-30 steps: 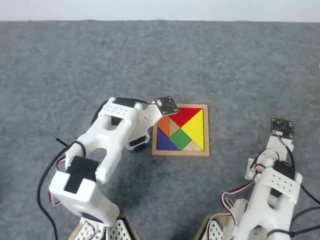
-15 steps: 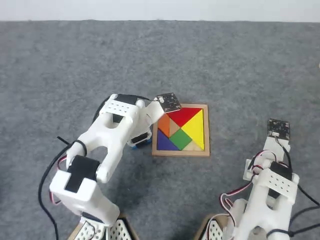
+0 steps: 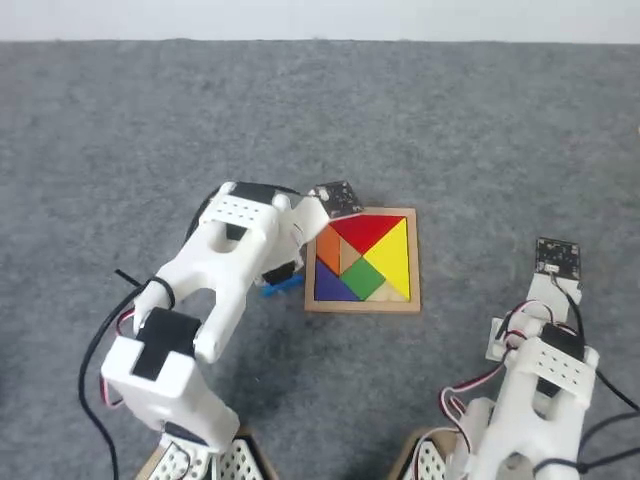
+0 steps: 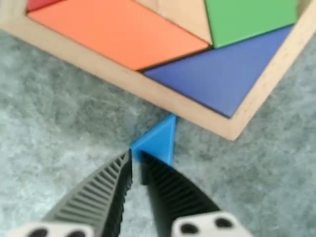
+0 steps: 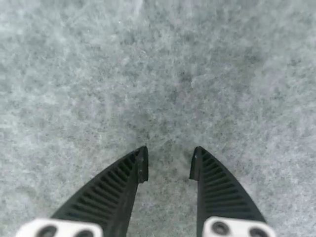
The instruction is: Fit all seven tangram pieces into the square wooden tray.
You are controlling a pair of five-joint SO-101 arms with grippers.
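Fitting step: judged late; the blue triangle (image 4: 157, 140) is not yet inside the wooden tray (image 4: 123, 81).
Blue triangle: just outside the tray's rim, near the purple piece (image 4: 222, 74).
Left gripper (image 4: 136, 159): clamped on the triangle's corner.
Right gripper (image 5: 168, 165): jaws apart over bare carpet (image 5: 148, 59), well apart from the tray.
Next move: probably lift over the rim and turn to match a free slot.

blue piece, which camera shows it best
The left wrist view: the blue piece is close up, pinched by the left gripper beside the tray rim. The high view shows it as a small sliver. The right wrist view looks at carpet.
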